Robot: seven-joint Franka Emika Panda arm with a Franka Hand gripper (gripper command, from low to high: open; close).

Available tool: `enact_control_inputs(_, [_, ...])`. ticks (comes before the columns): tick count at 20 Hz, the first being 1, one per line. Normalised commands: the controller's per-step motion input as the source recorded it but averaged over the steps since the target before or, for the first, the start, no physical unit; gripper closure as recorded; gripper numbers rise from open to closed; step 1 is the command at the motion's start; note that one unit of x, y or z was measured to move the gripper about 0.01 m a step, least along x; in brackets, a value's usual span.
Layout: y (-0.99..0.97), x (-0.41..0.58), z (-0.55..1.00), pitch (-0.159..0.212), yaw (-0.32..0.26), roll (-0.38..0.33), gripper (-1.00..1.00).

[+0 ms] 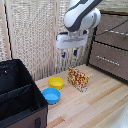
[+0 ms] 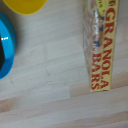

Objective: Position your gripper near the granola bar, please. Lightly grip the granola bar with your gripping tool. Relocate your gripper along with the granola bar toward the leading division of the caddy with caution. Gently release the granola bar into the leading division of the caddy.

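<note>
wooden desk [image 1: 100, 107]: granola bar [image 1: 78, 79] on edge mid-desk, so graspable from above. gripper [image 1: 69, 52] hovers over it, fingers apart. caddy [image 1: 20, 95] at desk's corner.

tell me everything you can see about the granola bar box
The granola bar is a flat rectangular yellow-orange box, cardboard by the look, with busy multicoloured print and red "GRANOLA BARS" lettering along its narrow side. It stands on edge on the wooden table, beside the yellow bowl. Nothing grips it; the gripper hangs above.
</note>
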Motion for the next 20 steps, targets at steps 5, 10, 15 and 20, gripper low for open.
enact_control_inputs(5, [-0.37,-0.163,-0.3,-0.004,0.0,0.016,-1.0])
enact_control_inputs(10, [-0.05,-0.092,-0.29,0.0,-0.024,0.0,-1.0])
enact_control_inputs(15, [-0.1,0.002,-0.26,0.0,-0.072,-0.006,-1.0])
enact_control_inputs(20, [-0.05,0.017,-0.33,0.0,-0.06,-0.012,-1.0])
